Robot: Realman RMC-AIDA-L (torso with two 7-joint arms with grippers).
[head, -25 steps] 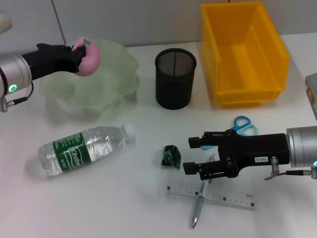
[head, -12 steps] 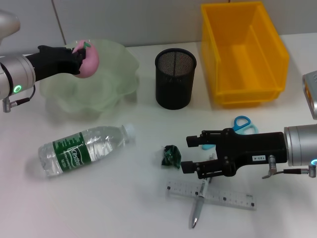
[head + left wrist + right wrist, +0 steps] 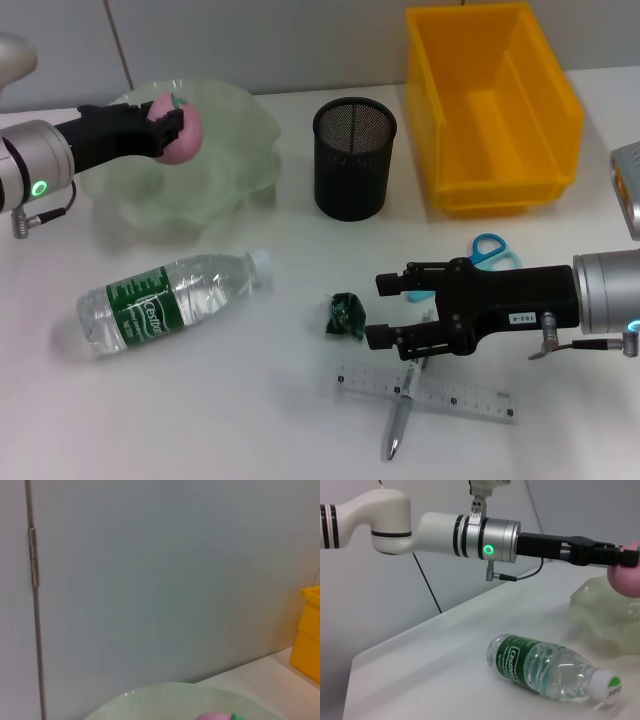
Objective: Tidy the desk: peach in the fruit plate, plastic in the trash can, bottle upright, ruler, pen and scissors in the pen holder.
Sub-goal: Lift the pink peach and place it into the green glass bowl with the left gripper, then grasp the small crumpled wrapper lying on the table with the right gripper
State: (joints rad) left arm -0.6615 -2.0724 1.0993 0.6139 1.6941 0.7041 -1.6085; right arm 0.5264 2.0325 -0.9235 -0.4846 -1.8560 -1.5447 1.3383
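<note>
While the left gripper (image 3: 172, 125) holds the pink peach (image 3: 180, 130) over the pale green fruit plate (image 3: 235, 150), jaws closed on the fruit, the peach sits above the plate's back left part, not clearly resting on it. From the left wrist view only the top of the peach (image 3: 217, 715) and the plate rim (image 3: 150, 692) show against a grey wall.

Right gripper (image 3: 385, 312) hovers low over the worktop (image 3: 200, 410), jaws open, one above the other in the head view, pointing toward the robot's left. Crumpled green plastic (image 3: 345, 315) lies just beside the jaw tips, apart from them. Under the lower jaw lies the clear ruler (image 3: 430, 393), with the pen (image 3: 400, 415) crossing it at an angle. Blue scissors (image 3: 490, 255) are partly hidden behind the gripper body; the handles and the light blue tip show.

Water bottle (image 3: 175, 300) with green label lies on its side, white cap toward the plastic, in front of the plate. Black mesh pen holder (image 3: 354, 158) stands upright between the plate and the yellow bin (image 3: 490, 105). Right wrist view shows the bottle (image 3: 550, 667) lying flat and the left arm (image 3: 470, 532) reaching to the plate.
</note>
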